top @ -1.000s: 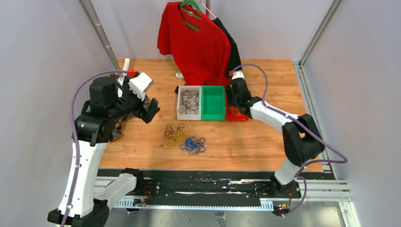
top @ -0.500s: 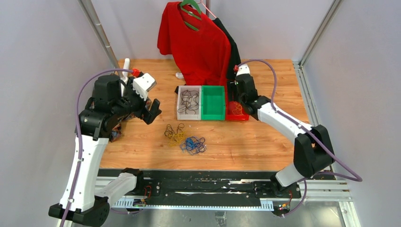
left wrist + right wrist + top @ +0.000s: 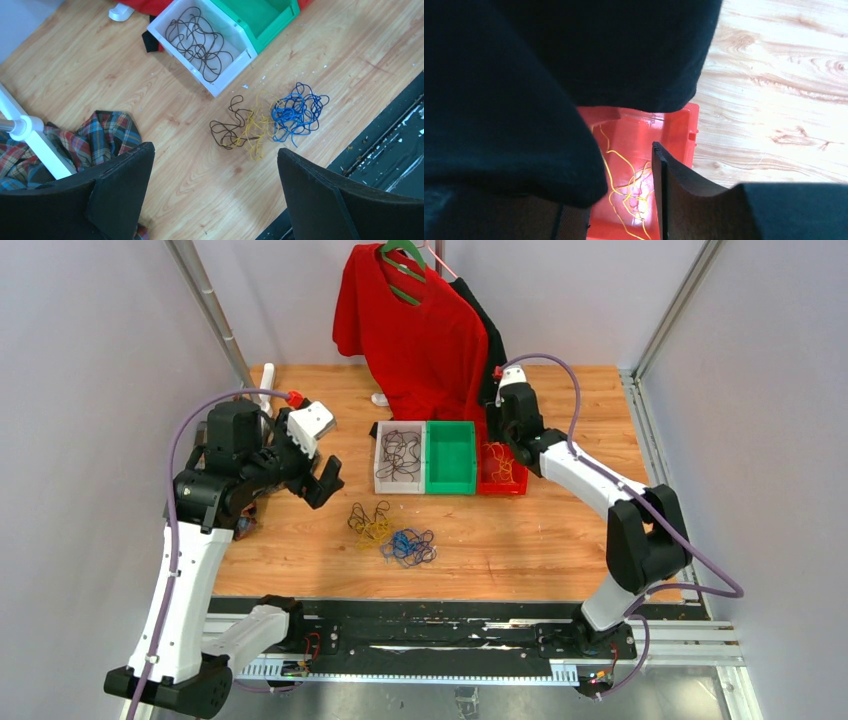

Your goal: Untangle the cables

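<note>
A wooden table (image 3: 560,530) is seen from above. At its far middle, three bins are set touching in a row. The white bin (image 3: 399,489) on the left holds loose black cables (image 3: 400,455), the green bin (image 3: 450,486) is in the middle, and the red bin (image 3: 503,489) on the right holds yellow cables (image 3: 498,462). A red shirt (image 3: 420,340) is hung on a hanger behind the bins, with a black garment (image 3: 492,350) just to its right, draped down to the far end of the red bin. A plaid cloth (image 3: 107,132) and a white post (image 3: 35,140) are seen at the left edge of the table.

A tangle of cables (image 3: 392,533) in black, yellow and blue lies on the bare wood, nearer than the bins and apart from them.

The left claw (image 3: 325,480) is held above the table's left side, its fingers spread wide. Nothing is held or touched by it.

The right claw (image 3: 498,432) is placed over the far end of the red bin, against the black garment. In its wrist view, one finger (image 3: 676,190) is shown above the yellow cables, while the rest is covered by black cloth. Its fingers are partly open, but whether anything is gripped cannot be told.
</note>
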Available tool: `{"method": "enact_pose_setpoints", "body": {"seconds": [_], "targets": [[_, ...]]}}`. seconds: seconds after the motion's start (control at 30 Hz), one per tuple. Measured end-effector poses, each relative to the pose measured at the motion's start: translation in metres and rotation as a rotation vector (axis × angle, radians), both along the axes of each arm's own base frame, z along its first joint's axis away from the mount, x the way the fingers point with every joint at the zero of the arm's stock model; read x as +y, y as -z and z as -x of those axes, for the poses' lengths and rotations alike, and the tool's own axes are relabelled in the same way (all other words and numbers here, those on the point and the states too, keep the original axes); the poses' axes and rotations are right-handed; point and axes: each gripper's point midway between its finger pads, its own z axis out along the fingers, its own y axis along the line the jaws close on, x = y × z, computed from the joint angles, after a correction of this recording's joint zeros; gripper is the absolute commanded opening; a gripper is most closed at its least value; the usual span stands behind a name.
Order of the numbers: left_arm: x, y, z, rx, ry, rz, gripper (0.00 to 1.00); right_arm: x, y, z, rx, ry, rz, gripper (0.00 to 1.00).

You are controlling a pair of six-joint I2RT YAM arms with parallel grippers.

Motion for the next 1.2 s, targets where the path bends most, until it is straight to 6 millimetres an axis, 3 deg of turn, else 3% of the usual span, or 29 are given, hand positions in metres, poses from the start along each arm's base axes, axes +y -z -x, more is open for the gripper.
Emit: {"method": "enact_pose_setpoints", "body": {"seconds": [0.2, 0.4, 0.5, 0.63, 0.77, 0.87, 0.97, 1.1, 1.2], "targets": [[-0.002, 0.005, 0.005, 0.017, 0.032, -0.01, 0.98, -0.01, 0.018, -0.003, 0.055, 0.001, -0.011, 0.36], [-0.005, 0.008, 0.009, 0.029, 0.058, -0.006, 0.98, -0.006, 0.029, -0.003, 0.083, -0.017, -0.026, 0.17], [-0.006, 0.017, 0.01, 0.047, 0.076, -0.009, 0.99, -0.005, 0.041, 0.002, 0.114, -0.019, -0.034, 0.14], [-0.007, 0.042, 0.007, 0.117, 0.094, -0.033, 1.0, -0.008, 0.063, 0.019, 0.172, -0.01, -0.046, 0.15], [-0.008, 0.083, -0.003, 0.228, 0.101, -0.061, 0.99, -0.014, 0.079, 0.032, 0.228, 0.019, -0.043, 0.18], [-0.008, 0.124, -0.011, 0.322, 0.106, -0.087, 0.99, -0.02, 0.076, 0.041, 0.216, 0.049, -0.04, 0.3], [-0.006, 0.158, -0.018, 0.385, 0.116, -0.122, 0.97, -0.021, 0.062, 0.065, 0.172, 0.056, -0.036, 0.37], [-0.003, 0.187, -0.029, 0.411, 0.149, -0.177, 0.9, 0.002, 0.028, 0.088, 0.067, -0.001, -0.063, 0.35], [-0.001, 0.204, -0.036, 0.418, 0.179, -0.213, 0.79, 0.026, 0.011, 0.103, 0.01, -0.063, -0.08, 0.29]]}}
